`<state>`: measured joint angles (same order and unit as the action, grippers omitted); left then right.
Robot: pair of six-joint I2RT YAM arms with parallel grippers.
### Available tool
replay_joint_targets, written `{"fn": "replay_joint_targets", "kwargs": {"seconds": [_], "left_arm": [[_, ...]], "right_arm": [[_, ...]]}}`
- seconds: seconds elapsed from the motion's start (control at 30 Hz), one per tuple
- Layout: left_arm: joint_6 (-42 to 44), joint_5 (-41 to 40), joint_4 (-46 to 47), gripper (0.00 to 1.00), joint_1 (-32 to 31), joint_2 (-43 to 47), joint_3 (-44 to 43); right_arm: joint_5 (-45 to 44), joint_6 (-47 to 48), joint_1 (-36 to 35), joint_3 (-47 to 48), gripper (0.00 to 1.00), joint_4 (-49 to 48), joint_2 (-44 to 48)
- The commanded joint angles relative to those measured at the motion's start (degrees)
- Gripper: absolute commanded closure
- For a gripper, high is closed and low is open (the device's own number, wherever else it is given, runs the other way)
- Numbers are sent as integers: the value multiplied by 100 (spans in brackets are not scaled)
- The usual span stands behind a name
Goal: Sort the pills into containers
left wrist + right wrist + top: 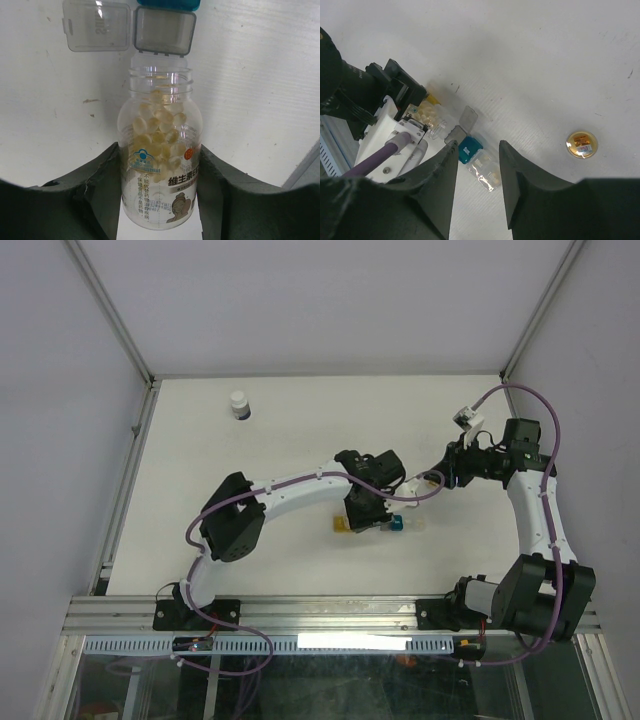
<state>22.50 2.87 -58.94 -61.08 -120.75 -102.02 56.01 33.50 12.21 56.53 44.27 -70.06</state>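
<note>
White tabletop (260, 75), teal container (168, 4) seemingly just beyond left hand (159, 155)'s bottle (160, 125).

Bright, even light comes from above. The white table (300, 420) looks very pale, and the shadows on it are soft and faint. The left wrist picture is a little fuzzy, with shiny spots on the clear pill bottle (160, 150).

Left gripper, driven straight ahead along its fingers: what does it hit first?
The pill bottle clamped in the left gripper leads; its open mouth would likely meet the open clear lid in front of the teal compartment first. Height gap unclear.
</note>
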Motion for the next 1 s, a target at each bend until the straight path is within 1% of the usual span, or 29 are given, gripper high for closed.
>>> {"fn": "replay_joint_targets", "kwargs": {"seconds": [0.0, 0.03, 0.07, 0.1, 0.13, 0.17, 0.2, 0.23, 0.27, 0.3, 0.33, 0.37, 0.4, 0.43, 0.5, 0.53, 0.57, 0.6, 0.63, 0.67, 0.7, 0.73, 0.77, 0.83, 0.9, 0.97], "left_arm": [[69, 3, 358, 100, -69, 287, -18], [78, -163, 278, 100, -4, 183, -22], [-48, -174, -128, 100, -5, -15, -409], [-99, -49, -247, 100, -92, -55, -622], [31, -2, -17, 100, -157, 87, -381], [110, -119, 281, 100, -99, 203, -55], [27, -217, 174, 100, 11, 146, -88], [-79, -159, -186, 100, -42, 2, -461], [-59, -18, -234, 100, -161, 31, -613], [63, -1, 61, 100, -186, 191, -325], [125, -158, 335, 100, -94, 289, -16], [53, -235, 17, 100, -11, 157, -104], [-53, -157, -254, 100, -20, -5, -464], [-43, -59, -173, 100, -124, 7, -572], [88, -161, 190, 100, -146, 184, -204], [28, -295, -37, 100, -111, 108, -286], [-90, -238, -374, 100, -167, -77, -844], [-75, -114, -319, 100, -282, -57, -858], [44, -122, 12, 100, -297, 97, -438], [102, -248, 209, 100, -169, 153, -139], [8, -282, -11, 100, -24, 15, -269], [-124, -196, -297, 100, -14, -93, -589], [-113, -120, -219, 100, -122, -17, -581], [21, -206, 169, 100, -144, 149, -143], [-136, -157, -248, 100, -106, -32, -498], [-45, -116, 48, 100, -182, 105, -324]], "right_arm": [[178, 18, 54, 74, 59, -48, 46], [190, 42, 54, 91, 59, -17, 38], [184, 51, 58, 72, 59, -20, 49], [173, 32, 62, 49, 59, -50, 51], [175, 11, 70, 57, 59, -61, 49], [185, 26, 66, 78, 59, -41, 37], [199, 52, 70, 84, 59, -7, 35], [191, 51, 69, 71, 59, -15, 48], [176, 29, 68, 47, 59, -53, 53], [171, 14, 65, 58, 59, -65, 43], [192, 27, 63, 87, 59, -24, 33], [199, 55, 63, 93, 59, -1, 26], [189, 60, 69, 68, 59, -21, 40], [175, 31, 72, 47, 59, -58, 56], [188, 12, 76, 75, 59, -47, 54], [196, 31, 76, 72, 59, -30, 53], [187, 34, 72, 57, 59, -39, 54], [172, 21, 71, 48, 59, -60, 55], [178, 17, 71, 66, 59, -56, 50], [185, 40, 71, 94, 59, -23, 34], [202, 65, 71, 85, 59, 3, 41], [194, 60, 80, 66, 58, -17, 55], [176, 32, 87, 45, 59, -56, 70], [198, 44, 80, 75, 59, -28, 57], [199, 64, 92, 64, 59, -18, 62], [194, 43, 89, 74, 59, -21, 58]]}}
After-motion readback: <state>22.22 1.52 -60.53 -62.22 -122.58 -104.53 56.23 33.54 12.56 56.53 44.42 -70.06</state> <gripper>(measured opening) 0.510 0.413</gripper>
